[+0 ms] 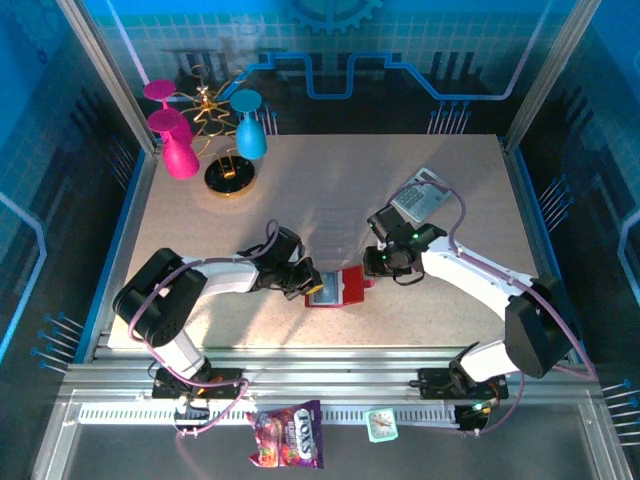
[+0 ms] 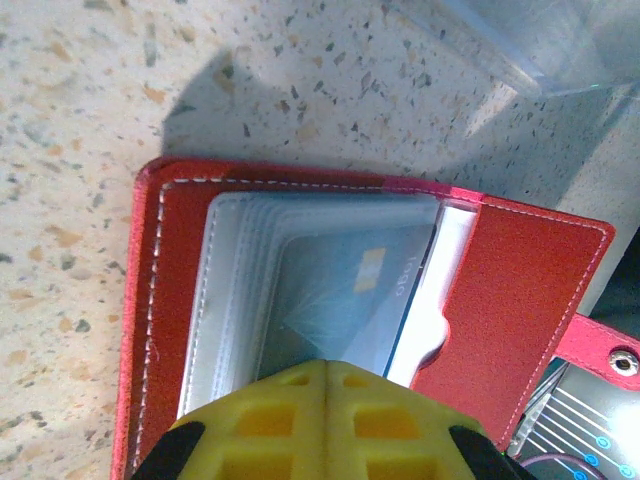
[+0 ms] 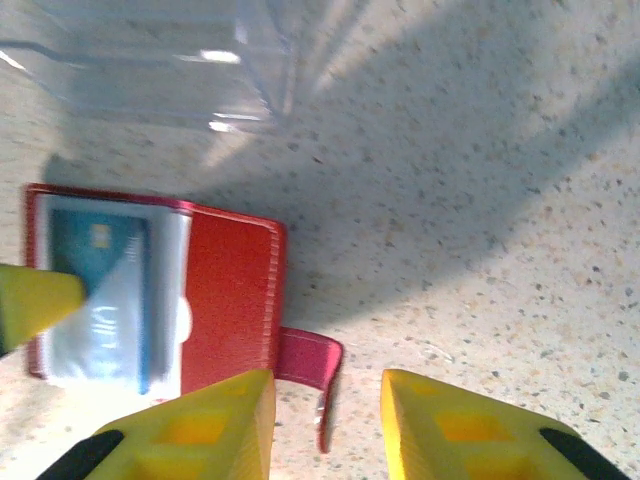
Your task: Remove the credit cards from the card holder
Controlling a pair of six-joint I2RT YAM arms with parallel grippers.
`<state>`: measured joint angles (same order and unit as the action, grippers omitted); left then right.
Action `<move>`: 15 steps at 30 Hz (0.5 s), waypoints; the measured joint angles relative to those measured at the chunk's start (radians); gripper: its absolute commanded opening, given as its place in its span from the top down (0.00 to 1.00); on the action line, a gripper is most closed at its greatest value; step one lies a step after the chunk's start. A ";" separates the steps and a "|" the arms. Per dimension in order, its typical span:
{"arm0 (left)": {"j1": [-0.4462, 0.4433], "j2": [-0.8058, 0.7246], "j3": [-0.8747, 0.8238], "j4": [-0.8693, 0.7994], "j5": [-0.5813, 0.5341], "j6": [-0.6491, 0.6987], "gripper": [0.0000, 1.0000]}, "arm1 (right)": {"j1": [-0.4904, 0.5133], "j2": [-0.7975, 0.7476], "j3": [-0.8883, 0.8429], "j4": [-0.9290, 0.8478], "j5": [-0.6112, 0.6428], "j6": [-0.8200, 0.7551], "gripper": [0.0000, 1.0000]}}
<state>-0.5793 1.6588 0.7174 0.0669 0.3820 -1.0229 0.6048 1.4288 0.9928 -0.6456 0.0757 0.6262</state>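
In the top view, the red card holder [image 1: 347,286] lies open on the table [image 1: 330,180], right between the left fingers [image 1: 308,285] and the right fingers [image 1: 370,270]. From up there it is too small to see what is inside.

The left wrist view looks in close. The left fingers are shut tight together, and their yellow tips sit over the near edge of the clear pockets. A blue card [image 2: 340,290] is tucked in a pocket just ahead of the tips.

The right wrist view shows the other side. The right fingers stand apart and hold nothing. The holder's little snap tab [image 3: 305,360] lies just ahead of them, and its end reaches down into the gap. The holder itself is ahead and to their left. A clear plastic box [image 3: 150,70] sits farther ahead.

The top view adds a grey calculator [image 1: 420,198] behind the right fingers, well apart from the holder.
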 measured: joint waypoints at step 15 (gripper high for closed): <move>0.000 0.000 0.000 -0.002 -0.001 0.000 0.97 | 0.049 0.143 0.008 0.150 -0.290 0.012 0.78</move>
<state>-0.5793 1.6588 0.7174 0.0650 0.3813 -1.0225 0.6537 1.5715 1.0012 -0.4957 -0.2146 0.6384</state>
